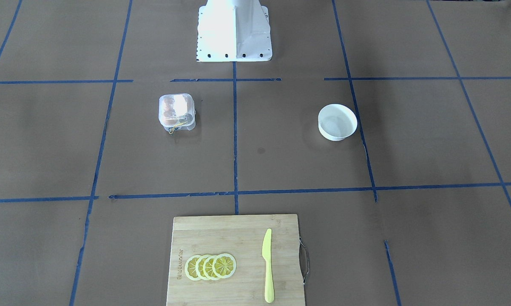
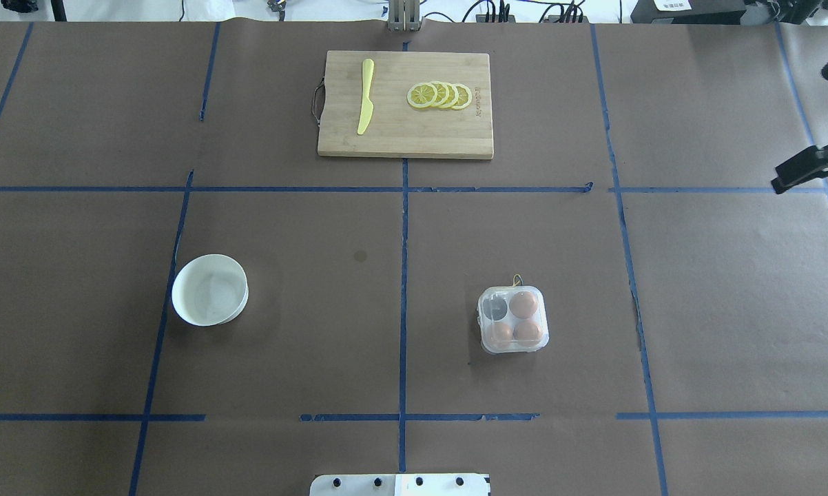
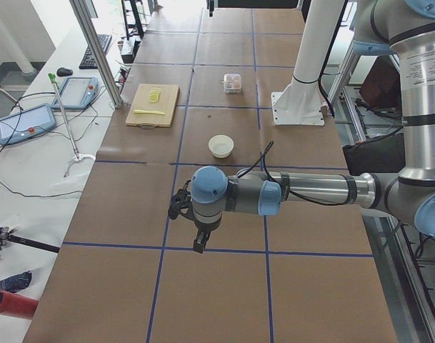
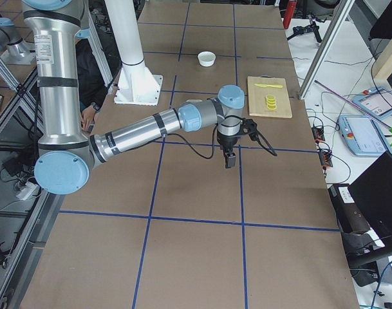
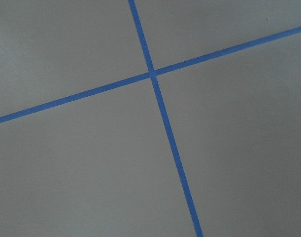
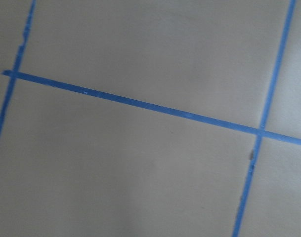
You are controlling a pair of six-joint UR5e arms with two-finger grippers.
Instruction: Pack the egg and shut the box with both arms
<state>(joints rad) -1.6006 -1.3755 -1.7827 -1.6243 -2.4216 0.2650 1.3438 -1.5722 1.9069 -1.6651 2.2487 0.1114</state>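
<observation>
On the table (image 2: pixel 696 310), box (image 2: pixel 513 320) lid-up, string (image 2: pixel 516 279) toward cutting board (image 2: pixel 400 141)

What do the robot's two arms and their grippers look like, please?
The left arm and right arm are round silver-grey tubes with pale blue joint caps and black bands. A loose black cable loops near each wrist. The left gripper and right gripper are black and compact.

Overhead view: box (image 2: pixel 514 342) lower-right of ctr, 3 eggs (image 2: pixel 523 304) in it. Bowl (image 2: pixel 209 289) mid-left, well apart. Cutting board (image 2: pixel 405 134) top ctr; knife (image 2: pixel 365 96) on its left part, lemon slices (image 2: pixel 440 95) on its right.
</observation>
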